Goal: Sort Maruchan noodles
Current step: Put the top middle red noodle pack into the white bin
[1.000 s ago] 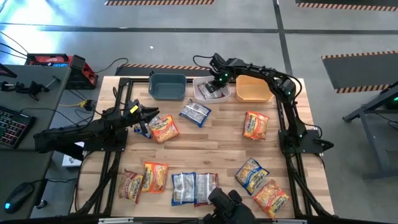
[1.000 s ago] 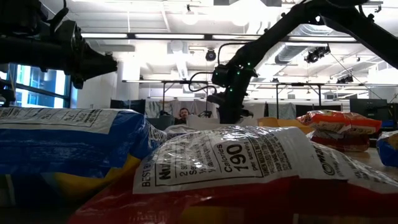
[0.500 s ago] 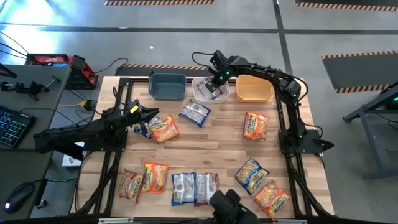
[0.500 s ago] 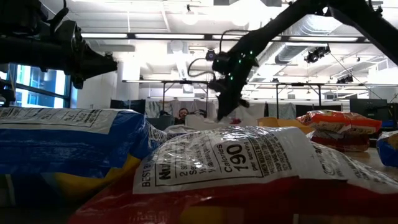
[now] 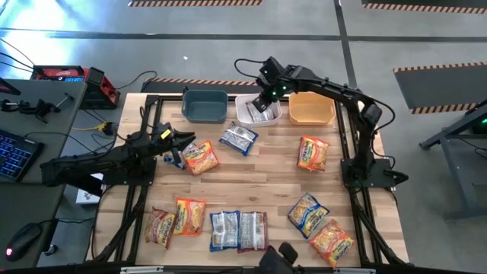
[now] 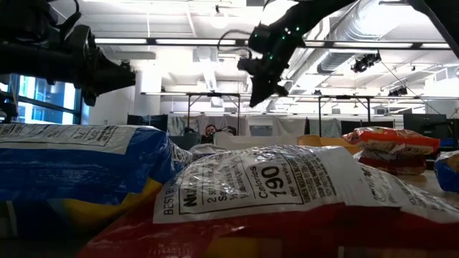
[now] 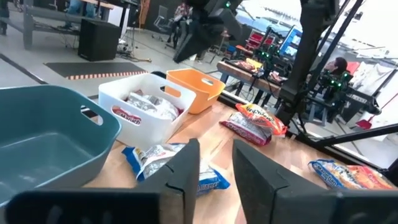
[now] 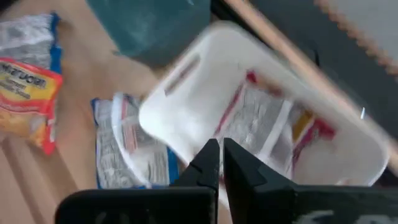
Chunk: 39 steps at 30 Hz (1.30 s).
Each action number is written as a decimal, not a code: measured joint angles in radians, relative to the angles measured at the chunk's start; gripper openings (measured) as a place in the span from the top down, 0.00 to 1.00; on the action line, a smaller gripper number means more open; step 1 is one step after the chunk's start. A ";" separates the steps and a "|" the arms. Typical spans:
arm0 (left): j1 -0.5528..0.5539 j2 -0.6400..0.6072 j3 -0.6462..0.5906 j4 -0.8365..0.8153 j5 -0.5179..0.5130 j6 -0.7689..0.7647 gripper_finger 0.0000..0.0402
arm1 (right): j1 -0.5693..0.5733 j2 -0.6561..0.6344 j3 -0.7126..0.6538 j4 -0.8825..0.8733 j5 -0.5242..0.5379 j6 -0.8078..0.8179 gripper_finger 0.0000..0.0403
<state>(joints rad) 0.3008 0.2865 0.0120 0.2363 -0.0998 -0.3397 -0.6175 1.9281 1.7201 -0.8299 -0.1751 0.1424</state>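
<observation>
Clearly, the Maruchan noodles, small flat crinkly plastic ramen packets, are spread over the wooden surface [image 5: 259,171]: an orange-red packet [image 5: 200,157] lies just beside the left hand [image 5: 176,148], a white-and-blue packet [image 5: 239,138] lies near the bins, and the others are found along the near edge and at the right side. One white-maroon packet [image 5: 261,114] is already seen inside the white rectangular plastic bin [image 5: 245,116], between the dark-blue bin [image 5: 205,106] and the orange bin [image 5: 310,108].

Such packets are judged to be light, with a slippery film and a brittle noodle block inside, so hard squeezing is probably to be avoided. A hold on the crimped end seam or across a short edge is judged the safest.

The right hand [image 8: 219,160] is held above the white bin with its fingers pressed together, and nothing is carried between them. The left hand is kept well above the surface beside the orange-red packet; its fingers [image 7: 186,171] are parted by a narrow gap and no packet is gripped.
</observation>
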 joint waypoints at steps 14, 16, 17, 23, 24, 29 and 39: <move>0.000 0.054 0.000 0.001 -0.014 -0.017 0.60 | 0.035 0.176 -0.001 0.082 0.204 0.085 0.40; 0.000 0.057 0.000 0.000 -0.014 -0.016 0.60 | 0.027 0.192 -0.001 0.083 0.201 0.095 0.37; 0.000 0.060 0.000 0.001 -0.014 -0.015 0.60 | 0.023 0.199 -0.001 0.084 0.200 0.102 0.36; 0.000 0.063 0.000 0.001 -0.016 -0.007 0.60 | 0.008 0.240 -0.001 0.100 0.198 0.104 0.42; 0.000 0.063 0.000 0.001 -0.016 -0.007 0.60 | 0.007 0.248 -0.001 0.105 0.198 0.104 0.44; 0.000 0.063 0.000 0.001 -0.016 -0.007 0.60 | 0.000 0.268 0.004 0.110 0.198 0.100 0.54; 0.000 0.063 0.000 0.001 -0.016 -0.007 0.60 | -0.003 0.272 0.002 0.143 0.174 0.033 0.93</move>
<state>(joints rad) 0.3004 0.3496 0.0120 0.2371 -0.1158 -0.3466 -0.6209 2.2003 1.7222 -0.6869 -0.0010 0.1751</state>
